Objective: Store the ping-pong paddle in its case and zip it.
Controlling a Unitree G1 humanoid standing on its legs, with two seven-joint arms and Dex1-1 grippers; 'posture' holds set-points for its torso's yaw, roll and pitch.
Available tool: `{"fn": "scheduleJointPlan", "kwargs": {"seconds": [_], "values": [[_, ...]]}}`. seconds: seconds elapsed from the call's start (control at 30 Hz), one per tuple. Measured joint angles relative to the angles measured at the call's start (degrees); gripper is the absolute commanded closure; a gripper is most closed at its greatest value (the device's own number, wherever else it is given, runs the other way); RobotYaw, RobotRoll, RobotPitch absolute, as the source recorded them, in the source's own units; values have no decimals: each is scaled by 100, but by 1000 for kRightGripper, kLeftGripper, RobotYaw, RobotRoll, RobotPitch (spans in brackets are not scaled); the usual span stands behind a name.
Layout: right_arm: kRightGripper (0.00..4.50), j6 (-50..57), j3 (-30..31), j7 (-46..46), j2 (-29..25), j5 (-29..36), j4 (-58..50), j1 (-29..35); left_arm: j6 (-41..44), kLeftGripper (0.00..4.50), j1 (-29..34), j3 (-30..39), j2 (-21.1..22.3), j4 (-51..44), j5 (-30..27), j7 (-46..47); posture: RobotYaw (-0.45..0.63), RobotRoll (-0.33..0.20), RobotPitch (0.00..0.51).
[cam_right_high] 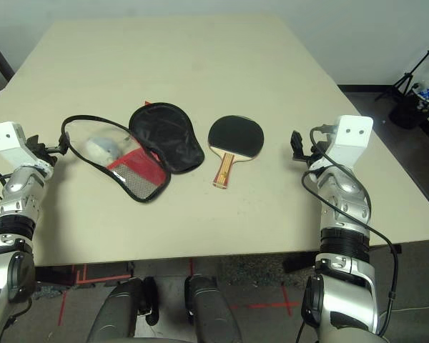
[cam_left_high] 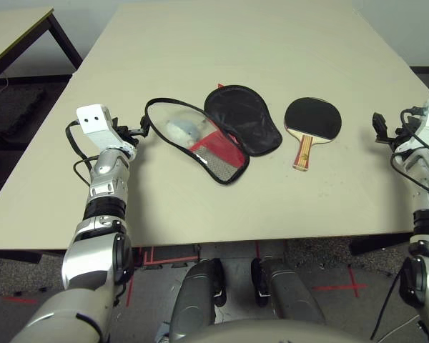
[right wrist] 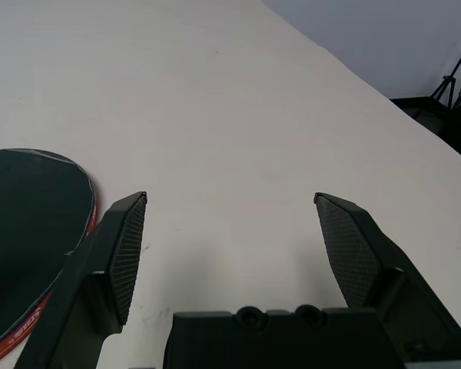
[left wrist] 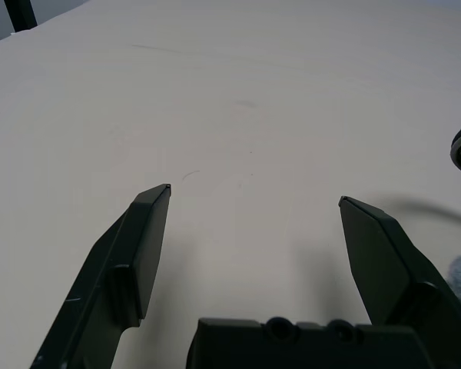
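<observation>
The paddle [cam_left_high: 312,120] is laid flat between the grippers, nearer the right gripper [cam_right_high: 298,148], handle pointing toward the robot. The case [cam_left_high: 222,132] is spread open beside the left gripper [cam_left_high: 138,131]. Both jaws are held apart, empty.

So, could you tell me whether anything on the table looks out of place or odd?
Only one oddity: a pale grey floppy piece lies inside the open half of the case, where the ping-pong paddle should go. The case lies unzipped, its black flap folded back. The paddle lies apart to its right, face up, undamaged. Nothing is spilled.
</observation>
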Motion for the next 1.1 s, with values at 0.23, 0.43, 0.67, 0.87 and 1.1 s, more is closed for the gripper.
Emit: {"fn": "scheduleJointPlan", "kwargs": {"seconds": [0.23, 0.43, 0.67, 0.87, 1.1], "values": [[16, 475, -15, -237, 35, 40, -406, 267, 17, 0, -14, -18, -43, 10, 9, -60, -202, 0, 191], [16, 2579, -142, -573, -76, 485, -2225, 380, 420, 0, -623, -195, 597, 115, 17, -957, -198, 0, 190], [16, 6033, -664, -1285, 558, 1362, -4019, -190, 921, 0, -1567, -617, 1280, 116, 59, -2571, -213, 0, 162], [16, 7888, -781, -2008, 1937, 1059, -4529, -925, 1250, 0, -1911, -1155, 906, -60, 187, -3541, -242, 0, 159], [16, 7926, -628, -2532, 2520, 538, -4468, -1307, 1497, 0, -1937, -1577, -9, -749, 175, -3933, -236, 0, 150]]}}
